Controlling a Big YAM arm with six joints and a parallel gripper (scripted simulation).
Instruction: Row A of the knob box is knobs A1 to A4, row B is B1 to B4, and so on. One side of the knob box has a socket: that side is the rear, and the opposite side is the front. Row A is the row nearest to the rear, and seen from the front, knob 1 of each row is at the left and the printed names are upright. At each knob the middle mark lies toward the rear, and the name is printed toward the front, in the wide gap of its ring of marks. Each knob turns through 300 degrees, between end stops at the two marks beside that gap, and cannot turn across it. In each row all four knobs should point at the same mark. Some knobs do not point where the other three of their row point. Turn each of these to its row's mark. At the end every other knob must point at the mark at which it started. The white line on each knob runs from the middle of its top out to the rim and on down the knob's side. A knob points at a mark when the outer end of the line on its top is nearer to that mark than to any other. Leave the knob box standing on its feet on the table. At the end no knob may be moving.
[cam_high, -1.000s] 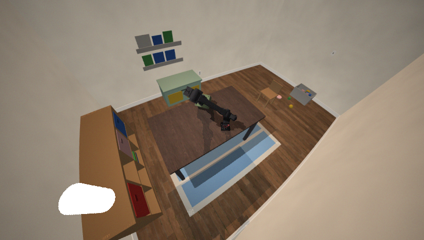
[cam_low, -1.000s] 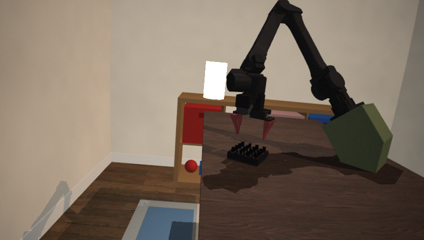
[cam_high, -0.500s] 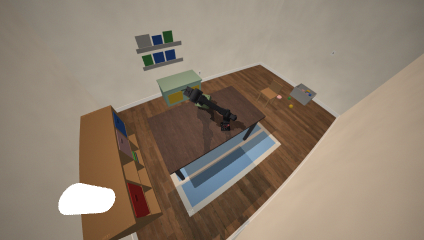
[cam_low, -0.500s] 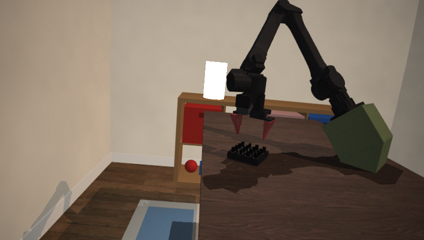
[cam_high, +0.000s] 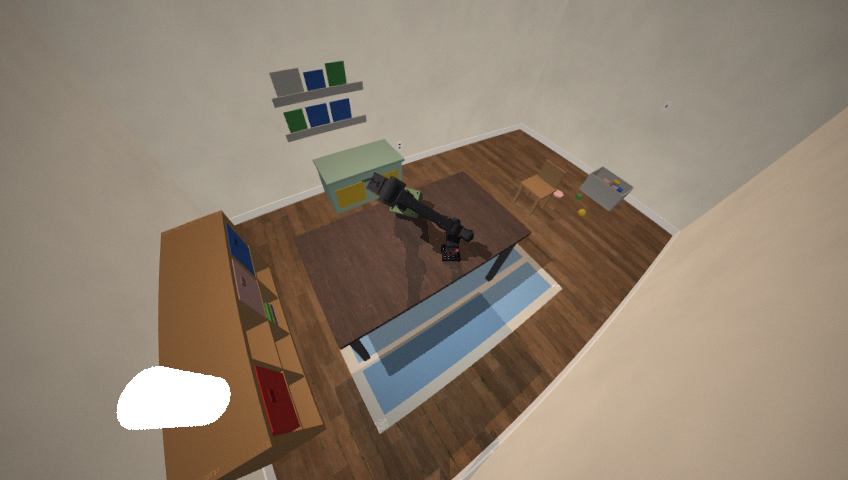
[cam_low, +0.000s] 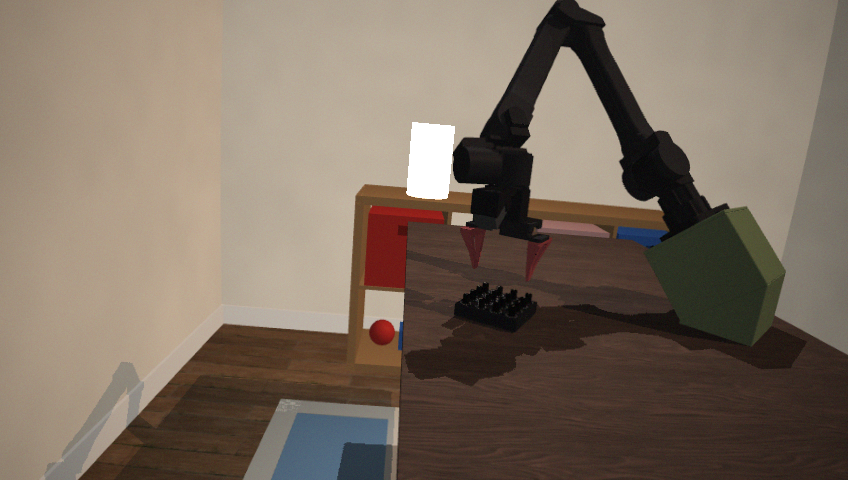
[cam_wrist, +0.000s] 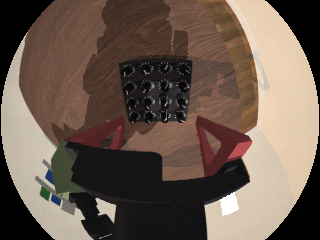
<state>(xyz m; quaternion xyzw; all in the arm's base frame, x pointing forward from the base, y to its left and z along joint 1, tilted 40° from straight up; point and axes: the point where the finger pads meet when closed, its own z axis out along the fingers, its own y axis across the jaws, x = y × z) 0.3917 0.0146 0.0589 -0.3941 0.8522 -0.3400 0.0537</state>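
Note:
The black knob box (cam_low: 484, 317) (cam_wrist: 155, 93) stands flat on the brown table (cam_high: 357, 267) (cam_low: 624, 416) (cam_wrist: 60, 65). It carries a four-by-four grid of black knobs with white lines. The lines point in differing directions; the printed names and marks are too small to read, so I cannot tell which side is the rear. My gripper (cam_low: 501, 274) (cam_wrist: 160, 119) is open and empty, its two red fingers pointing down above the box, touching nothing. In the wrist view the box lies between and beyond the fingertips. In the top view the arm partly hides the box.
The arm's green base block (cam_low: 708, 279) stands on the table. The box is near one table edge, with a blue rug (cam_high: 440, 350) on the floor below. A wooden shelf unit (cam_high: 196, 309) and a chair (cam_high: 539, 186) stand away from the table.

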